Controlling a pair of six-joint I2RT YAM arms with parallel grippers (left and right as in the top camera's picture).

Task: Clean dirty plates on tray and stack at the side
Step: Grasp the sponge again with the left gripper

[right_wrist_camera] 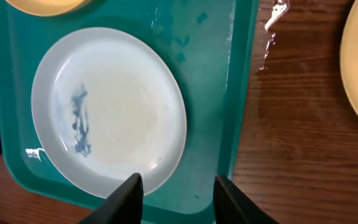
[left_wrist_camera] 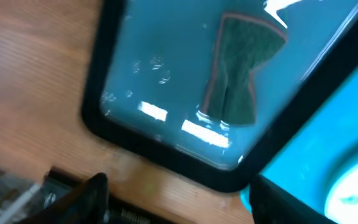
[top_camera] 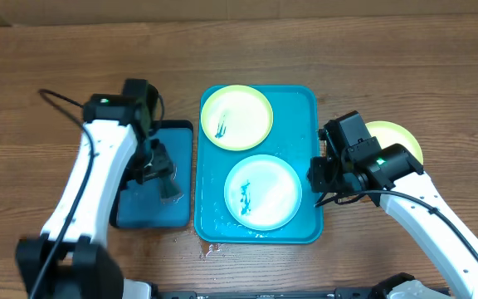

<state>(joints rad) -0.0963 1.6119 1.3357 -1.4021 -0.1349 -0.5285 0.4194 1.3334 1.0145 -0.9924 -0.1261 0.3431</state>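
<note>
Right tool [right_wrist_camera: 174, 186] part-open, empty, over smeared white plate [right_wrist_camera: 110, 106]; wet tray [right_wrist_camera: 210, 93] could let it skid when gripped. Left tool [left_wrist_camera: 179, 199] wide above cloth [left_wrist_camera: 238, 74].

— What is borne by the table [top_camera: 388, 66]?
— A teal tray [top_camera: 293, 133] is set mid-table, a black-rimmed blue tray [top_camera: 143, 212] beside it, leftward.
— And rightward?
— A yellow-green plate [top_camera: 401, 133] is laid on bare wood.

The teal tray [top_camera: 293, 133] lies flat and wet. A yellow-green plate [top_camera: 236, 117] sits in its far left corner, a dark smear left of centre. A white-blue plate [top_camera: 263, 192], smeared likewise, fills the near right. A second yellow-green plate [top_camera: 401, 137] rests on the table beyond the tray's right edge, seemingly clean.
</note>
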